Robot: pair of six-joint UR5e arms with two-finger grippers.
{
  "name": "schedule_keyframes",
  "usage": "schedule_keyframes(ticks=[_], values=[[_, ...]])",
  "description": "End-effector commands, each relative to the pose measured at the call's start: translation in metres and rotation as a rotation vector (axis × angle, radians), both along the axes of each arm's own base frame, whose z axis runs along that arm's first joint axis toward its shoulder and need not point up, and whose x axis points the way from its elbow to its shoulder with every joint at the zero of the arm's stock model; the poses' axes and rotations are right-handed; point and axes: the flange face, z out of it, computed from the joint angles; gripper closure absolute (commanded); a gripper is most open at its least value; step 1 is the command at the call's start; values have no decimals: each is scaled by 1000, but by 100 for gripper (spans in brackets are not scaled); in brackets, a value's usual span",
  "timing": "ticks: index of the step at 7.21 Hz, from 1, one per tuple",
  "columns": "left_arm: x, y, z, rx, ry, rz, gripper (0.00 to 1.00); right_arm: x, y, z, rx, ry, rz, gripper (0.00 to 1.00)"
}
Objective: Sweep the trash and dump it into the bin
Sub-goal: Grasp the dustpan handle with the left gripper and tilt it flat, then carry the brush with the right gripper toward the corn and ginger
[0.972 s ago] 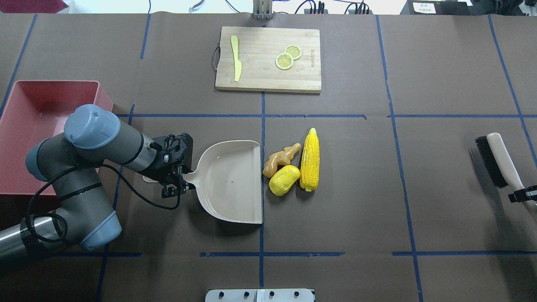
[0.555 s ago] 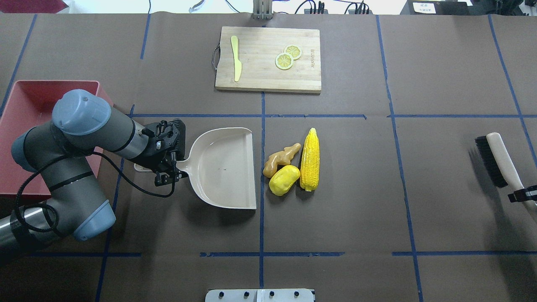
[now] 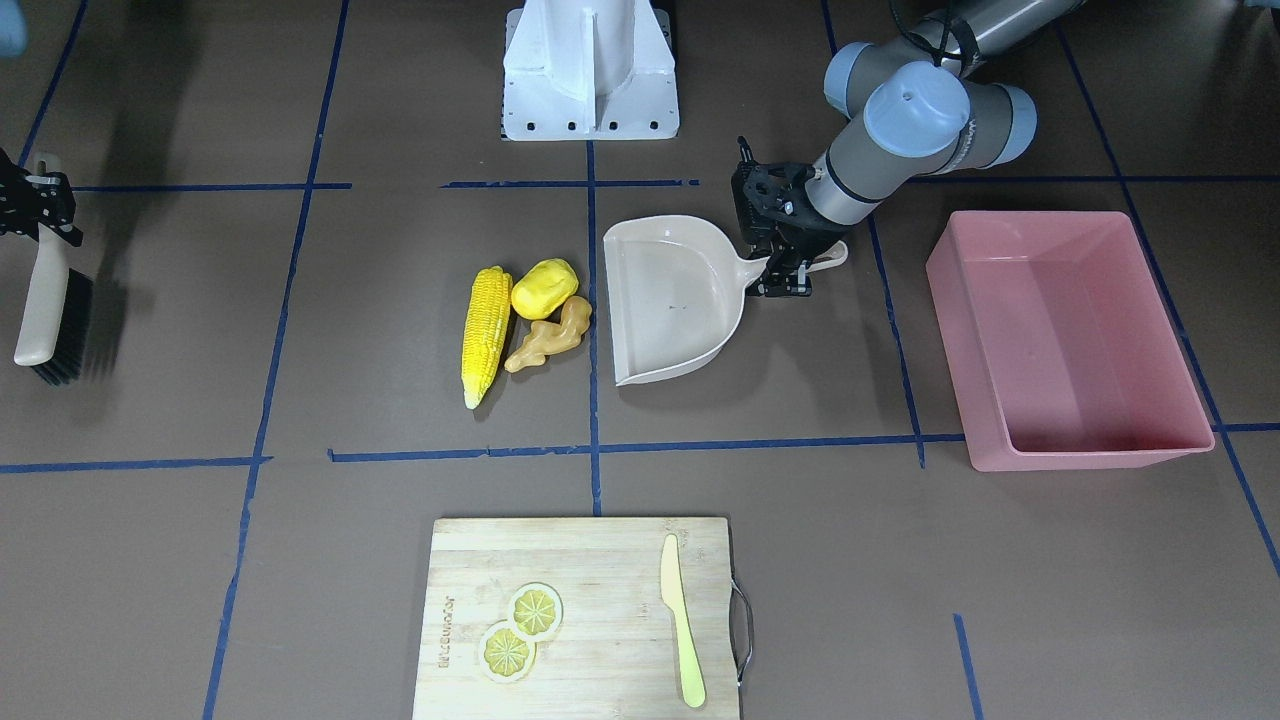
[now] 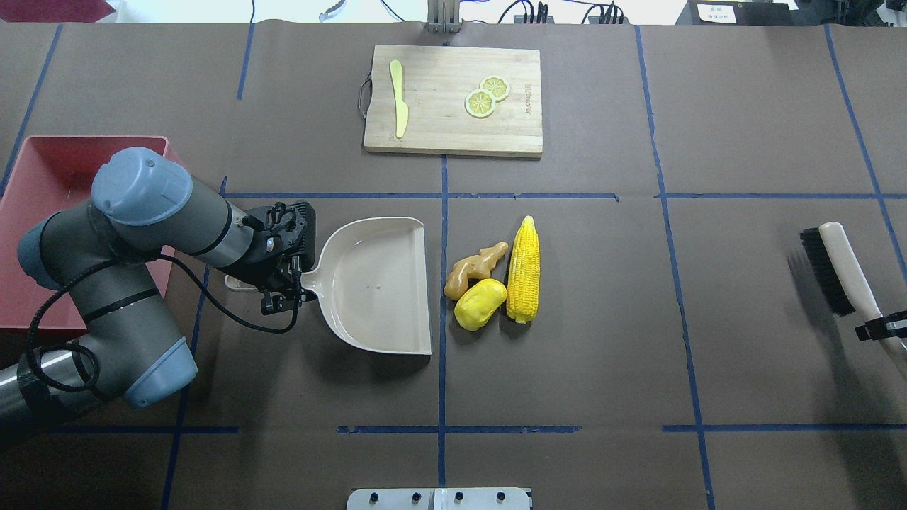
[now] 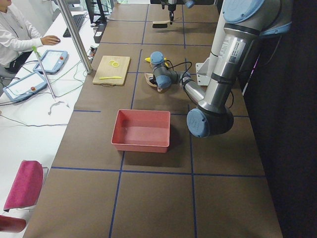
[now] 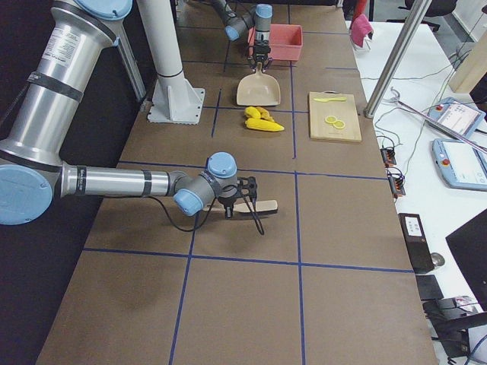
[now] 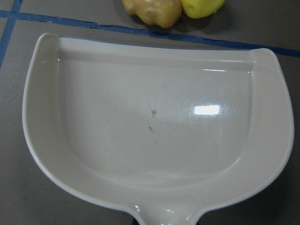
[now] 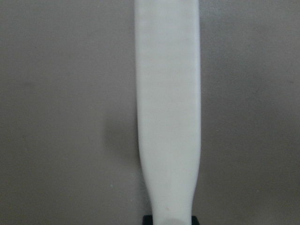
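- The left pincer [image 4: 285, 287] was clenched on the handle of the beige dustpan [image 4: 375, 283], one finger on each side of the handle.
- The dustpan's straight open lip faced the trash. A blue tape line [image 4: 442, 368] ran between the lip and the three items.
- The trash lay on the brown surface [image 4: 602, 354], outside the dustpan and just past the tape line.
- The corn cob [image 4: 523, 269] lay parallel to the dustpan lip and farthest from it.
- The yellow lump [image 4: 480, 304] sat against the side of the corn cob. The ginger root [image 4: 471, 268] lay just beside the lump, on its far side from the robot.
- In the left wrist view the ginger root and yellow lump showed at the top edge, just over the tape line from the lip.
- The bin [image 3: 1080, 445] stood at the robot's left end of the surface, well apart from the trash, with the dustpan between them. In the overhead view the left arm hid part of it.
- The right pincer [image 4: 879, 330] was closed on the pale handle of the brush [image 4: 843, 265], near the robot's right end of the surface and well apart from the trash.
- The brush's shadow fell clear of its bristles, so it appeared to be held off the surface.
- A wooden cutting board [image 4: 453, 131] lay across the surface from the robot, carrying two lemon slices [image 4: 482, 103] and a pale knife [image 4: 400, 99].
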Motion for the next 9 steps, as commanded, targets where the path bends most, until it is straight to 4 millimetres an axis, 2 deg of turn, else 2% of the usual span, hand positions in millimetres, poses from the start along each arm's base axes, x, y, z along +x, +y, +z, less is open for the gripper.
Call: schedule_keyframes(ticks=[1, 2, 4, 7, 9], values=[[4, -5, -12, 55, 4, -16, 100, -4, 1, -23, -37, -43, 25, 100], [6, -5, -12, 56, 0, -20, 100, -14, 4, -35, -64, -58, 30, 100], [9, -7, -5, 43, -12, -17, 100, -52, 5, -73, -116, -106, 44, 100], [19, -13, -4, 32, -20, -18, 100, -95, 3, -122, -170, -181, 58, 100], [19, -12, -4, 30, -18, -16, 100, -146, 12, -152, -205, -212, 64, 100]])
